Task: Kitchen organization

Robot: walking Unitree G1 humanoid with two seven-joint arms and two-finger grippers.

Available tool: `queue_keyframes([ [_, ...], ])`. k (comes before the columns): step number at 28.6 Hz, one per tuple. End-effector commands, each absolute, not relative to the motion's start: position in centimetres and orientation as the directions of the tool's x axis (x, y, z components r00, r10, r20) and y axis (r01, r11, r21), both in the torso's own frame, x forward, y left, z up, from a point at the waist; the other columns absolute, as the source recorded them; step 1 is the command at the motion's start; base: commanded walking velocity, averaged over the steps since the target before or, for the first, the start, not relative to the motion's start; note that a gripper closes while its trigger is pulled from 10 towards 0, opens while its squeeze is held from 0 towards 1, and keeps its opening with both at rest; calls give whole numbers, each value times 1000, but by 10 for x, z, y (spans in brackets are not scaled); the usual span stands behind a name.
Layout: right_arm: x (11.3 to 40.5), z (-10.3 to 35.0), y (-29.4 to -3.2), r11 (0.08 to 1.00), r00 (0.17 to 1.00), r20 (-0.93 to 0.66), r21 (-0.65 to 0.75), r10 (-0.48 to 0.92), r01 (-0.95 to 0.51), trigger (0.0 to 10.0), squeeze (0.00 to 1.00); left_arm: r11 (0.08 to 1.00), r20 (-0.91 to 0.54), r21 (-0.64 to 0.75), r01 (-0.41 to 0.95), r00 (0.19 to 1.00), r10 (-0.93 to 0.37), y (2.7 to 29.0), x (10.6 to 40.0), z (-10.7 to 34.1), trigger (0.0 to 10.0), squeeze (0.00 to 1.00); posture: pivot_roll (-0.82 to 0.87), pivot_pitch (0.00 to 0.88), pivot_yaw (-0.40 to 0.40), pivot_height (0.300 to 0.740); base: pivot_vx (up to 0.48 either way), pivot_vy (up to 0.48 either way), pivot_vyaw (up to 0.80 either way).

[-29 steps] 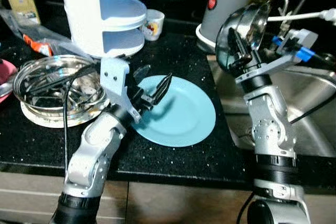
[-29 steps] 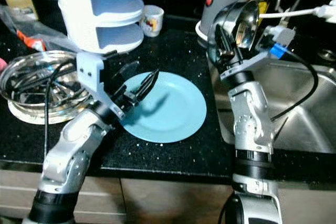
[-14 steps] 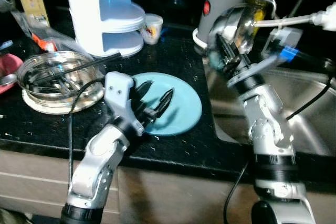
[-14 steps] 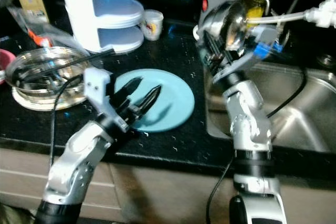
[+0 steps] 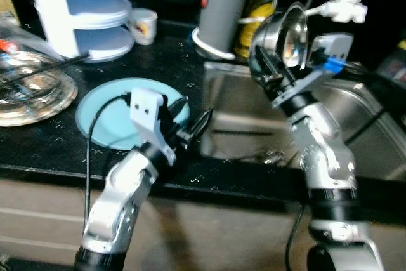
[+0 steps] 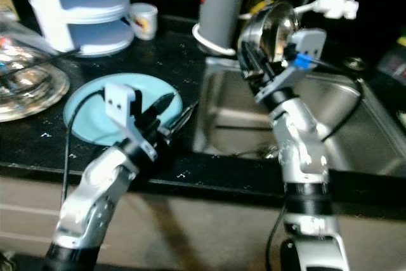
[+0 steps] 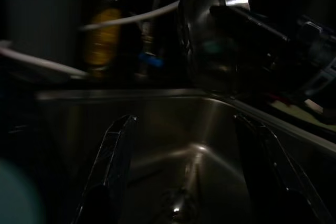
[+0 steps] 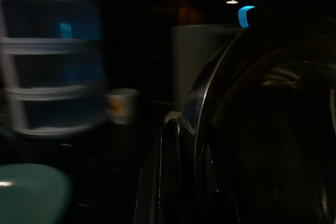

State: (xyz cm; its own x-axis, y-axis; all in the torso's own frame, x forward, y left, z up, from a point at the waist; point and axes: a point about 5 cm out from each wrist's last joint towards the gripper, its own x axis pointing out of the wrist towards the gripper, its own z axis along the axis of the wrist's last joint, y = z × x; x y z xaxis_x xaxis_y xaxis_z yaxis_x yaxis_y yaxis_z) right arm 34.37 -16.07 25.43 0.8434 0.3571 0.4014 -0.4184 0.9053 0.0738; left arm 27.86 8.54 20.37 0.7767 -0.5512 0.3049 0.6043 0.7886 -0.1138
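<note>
A dark kitchen counter point(image 5: 38, 150) with a steel sink point(image 5: 361, 118) set into it on the robot's right. The right gripper point(image 5: 269, 71) is raised above the sink, its two black fingers clamped on the rim of a shiny steel bowl point(image 5: 288, 33) — the bowl is held on edge, tilted, its hollow facing the camera, well above the sink basin. In the right wrist view the bowl's curved rim point(image 8: 210, 103) runs right beside one black finger point(image 8: 168, 171).

The left gripper point(image 5: 190, 122) hovers low at the near left corner of the sink, its fingers spread apart and holding nothing, pointing toward the basin. Just left of it a light blue plate point(image 5: 108, 109) lies flat on the counter.

Farther back on the left stands a white tiered container point(image 5: 79, 11) with a small white cup point(image 5: 143, 25) beside it. A glass dish point(image 5: 28, 90) sits at the left edge of the counter. Behind the sink's left corner stands a tall grey canister point(image 5: 222, 4) with a yellowish bottle point(image 5: 257, 14) next to it — both near the held bowl.
</note>
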Motion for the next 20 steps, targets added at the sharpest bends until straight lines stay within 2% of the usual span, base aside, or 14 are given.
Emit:
queue_keyframes([
  [1, 344, 254, -160, 909, 844, 393, 45, 365, -414, 10000, 0, 799, 289, -128, 588, 792, -537, 88, 280, 199, 10000, 0, 131, 20, -181, 740, 0, 0, 0],
  [7, 349, 251, -158, 914, 858, 334, -27, 390, -405, 10000, 0, 808, 285, -134, 574, 803, -523, 90, 283, 198, 10000, 0, 132, 16, -180, 740, 0, 0, 0],
  [9, 352, 246, -156, 914, 872, 279, -67, 402, -400, 10000, 0, 811, 279, -128, 571, 806, -523, 90, 283, 197, 10000, 0, 132, 23, -178, 740, 0, 0, 0],
  [10, 356, 233, -155, 914, 900, 166, -133, 403, -384, 10000, 0, 828, 258, -122, 548, 823, -507, 92, 281, 191, 10000, 0, 126, 31, -183, 740, 0, 0, 0],
  [14, 358, 222, -155, 910, 914, 79, -157, 399, -384, 10000, 0, 850, 227, -109, 515, 846, -483, 99, 279, 183, 10000, 0, 126, 26, -183, 740, 0, 0, 0],
  [15, 359, 213, -157, 898, 912, -8, -173, 410, -405, 10000, 0, 865, 231, -80, 495, 853, -467, 105, 277, 183, 10000, 0, 125, 30, -187, 740, 0, 0, 0],
  [18, 359, 211, -158, 895, 912, -37, -178, 409, -409, 10000, 0, 869, 238, -68, 490, 854, -463, 107, 277, 185, 10000, 0, 125, 30, -187, 740, 0, 0, 0],
  [20, 360, 204, -162, 882, 906, -132, -208, 402, -422, 10000, 0, 873, 274, -49, 486, 847, -456, 110, 278, 195, 10000, 0, 126, 36, -189, 740, 0, 0, 0],
])
